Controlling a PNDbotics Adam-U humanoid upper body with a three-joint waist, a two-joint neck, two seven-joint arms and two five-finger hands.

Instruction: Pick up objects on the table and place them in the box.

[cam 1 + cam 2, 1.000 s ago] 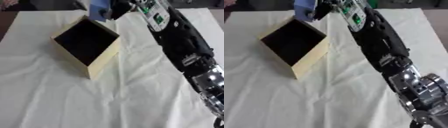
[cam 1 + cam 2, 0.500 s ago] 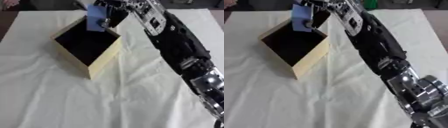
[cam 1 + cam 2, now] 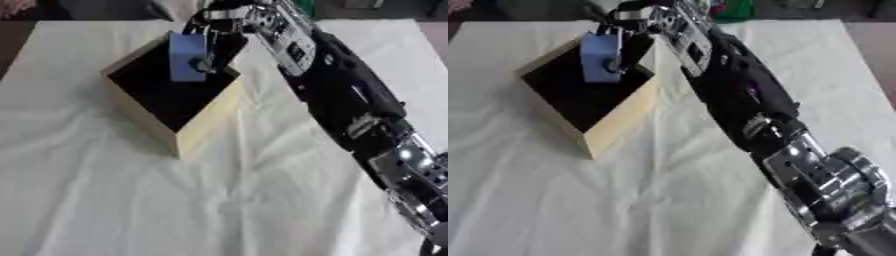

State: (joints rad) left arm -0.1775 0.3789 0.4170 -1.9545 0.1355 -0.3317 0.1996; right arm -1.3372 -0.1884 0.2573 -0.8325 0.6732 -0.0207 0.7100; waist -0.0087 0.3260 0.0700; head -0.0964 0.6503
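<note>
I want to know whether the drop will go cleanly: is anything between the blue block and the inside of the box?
Nothing visible is. The right hand holds the blue block over the box, whose dark opening below it looks unobstructed.

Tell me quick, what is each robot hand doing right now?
Right hand: shut on the blue block, holding it over the open box.
Left hand: not in view.

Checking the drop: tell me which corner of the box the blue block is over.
The far corner of the box, toward the table's far edge. The right hand holds the blue block there, fingers curled round it; the near corner is uncovered.
</note>
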